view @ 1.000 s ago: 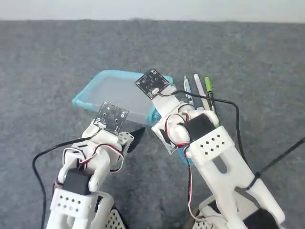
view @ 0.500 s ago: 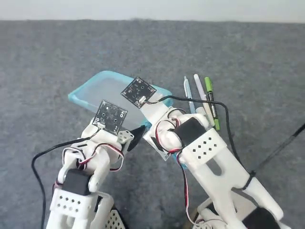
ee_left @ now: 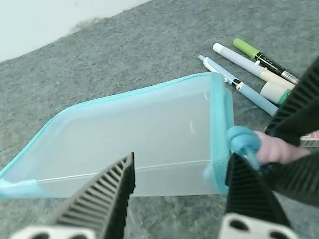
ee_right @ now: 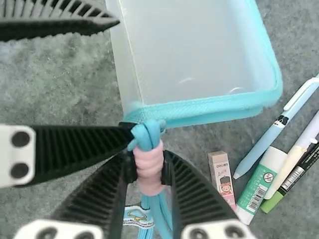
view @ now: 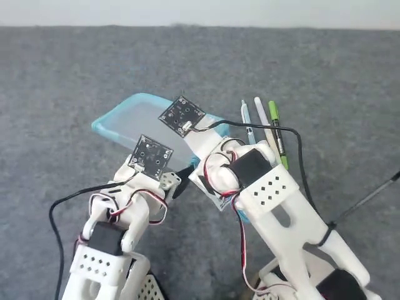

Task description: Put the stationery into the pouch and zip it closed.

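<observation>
Saw right gripper (ee_right: pixel 148 168) clamped tight on the zip pull (ee_right: pixel 146 133) (blue cord loop plus pink bead) at the right near corner of the pouch (view: pixel 131 119). Found left gripper (ee_left: pixel 182 160) spread wide, holding nothing, fingers straddling the pouch's near edge, one finger just beside the cord loop; couldn't tell touching or not. Logged pouch on the grey carpet (view: pixel 75 69), just far of both grippers, left of centre, long side running left to right. Counted all stationery outside it, on the carpet to its right: three pens (view: pixel 262 117) side by side, with glue stick (ee_right: pixel 256 188) and eraser (ee_right: pixel 222 179) nearer, close to the clamped gripper. Placed eraser between the zip cord and the glue stick, apart from the pouch.
</observation>
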Robot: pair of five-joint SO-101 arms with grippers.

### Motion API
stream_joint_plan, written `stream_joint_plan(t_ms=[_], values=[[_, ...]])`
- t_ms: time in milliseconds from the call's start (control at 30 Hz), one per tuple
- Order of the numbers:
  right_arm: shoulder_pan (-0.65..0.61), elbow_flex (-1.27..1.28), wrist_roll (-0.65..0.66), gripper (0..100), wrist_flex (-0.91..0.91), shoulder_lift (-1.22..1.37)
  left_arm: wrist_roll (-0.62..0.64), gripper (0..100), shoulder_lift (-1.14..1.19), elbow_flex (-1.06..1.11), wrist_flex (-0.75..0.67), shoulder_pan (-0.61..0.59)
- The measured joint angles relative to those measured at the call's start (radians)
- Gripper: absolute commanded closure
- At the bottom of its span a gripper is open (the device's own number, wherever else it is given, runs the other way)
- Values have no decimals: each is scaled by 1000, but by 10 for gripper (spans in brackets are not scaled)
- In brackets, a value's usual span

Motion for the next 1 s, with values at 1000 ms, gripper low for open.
stream_joint_plan(t_ms=[1000], values=[[71,-3,68,992,63,0,2,717,2,51,-143,-186]])
